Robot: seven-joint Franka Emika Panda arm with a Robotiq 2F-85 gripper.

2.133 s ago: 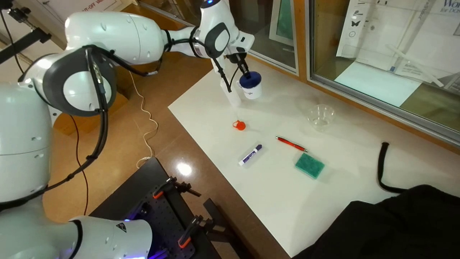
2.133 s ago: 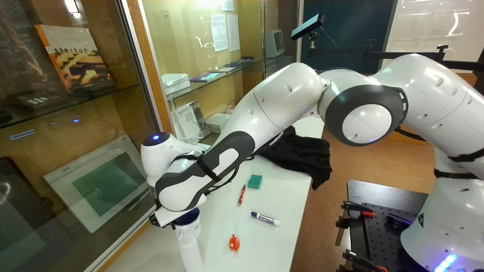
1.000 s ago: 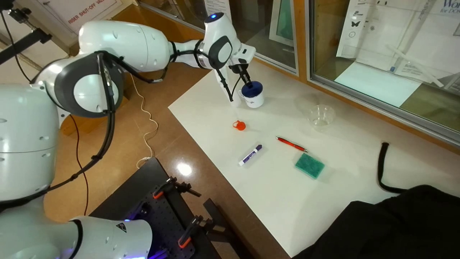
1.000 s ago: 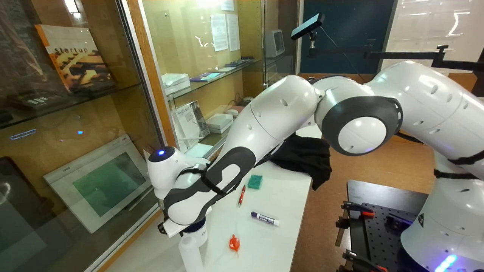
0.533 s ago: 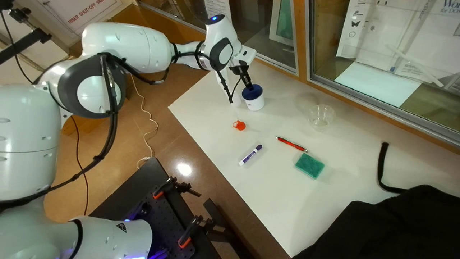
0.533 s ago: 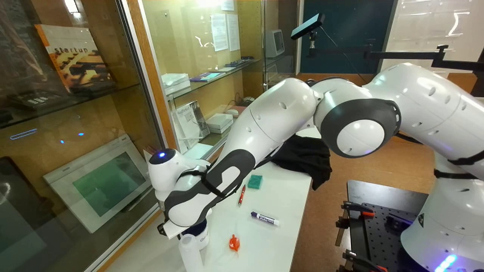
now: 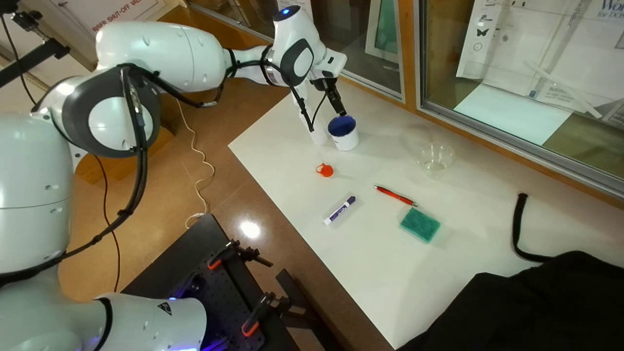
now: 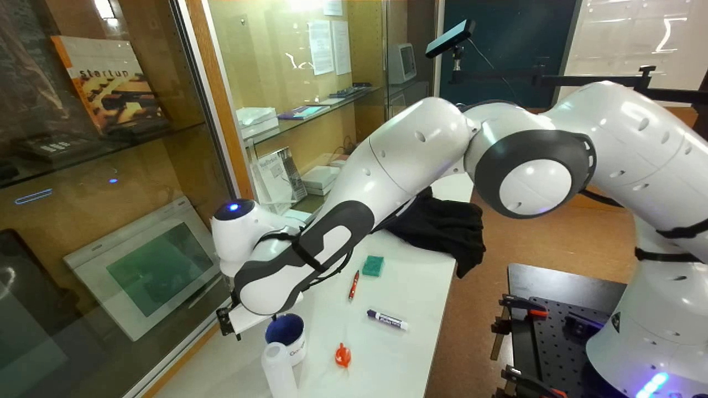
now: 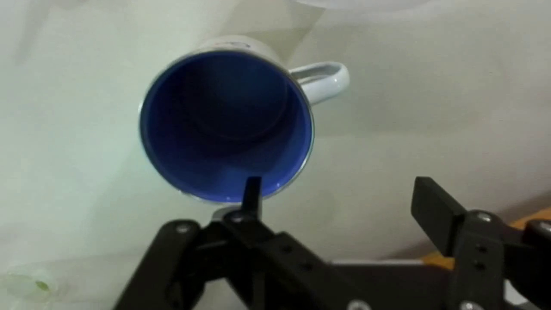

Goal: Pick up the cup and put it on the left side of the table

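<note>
The cup (image 7: 345,141), white outside and dark blue inside, stands upright on the white table (image 7: 273,141), near its far end by the glass cabinet. Its handle shows in the wrist view, where the cup (image 9: 228,99) fills the upper middle. My gripper (image 9: 338,183) is open with a wide gap and nothing between its fingers. One finger (image 9: 253,193) overlaps the cup's near rim in that view; whether it touches cannot be told. In an exterior view the gripper (image 7: 340,113) is just above the cup's back rim. A bottle partly covers the cup (image 8: 297,349) in an exterior view.
A translucent bottle (image 8: 278,367) stands close beside the cup. Also on the table are an orange cap (image 7: 325,169), a marker (image 7: 340,210), a red pen (image 7: 396,195), a green sponge (image 7: 420,224), a clear cup (image 7: 435,157) and black cloth (image 7: 526,307). The cabinet frame (image 7: 408,58) borders the back.
The cup came down onto the table in my gripper's hold. Over the last half second the jaws have opened, letting it go, and the gripper has risen slightly; the cup has stayed put.
</note>
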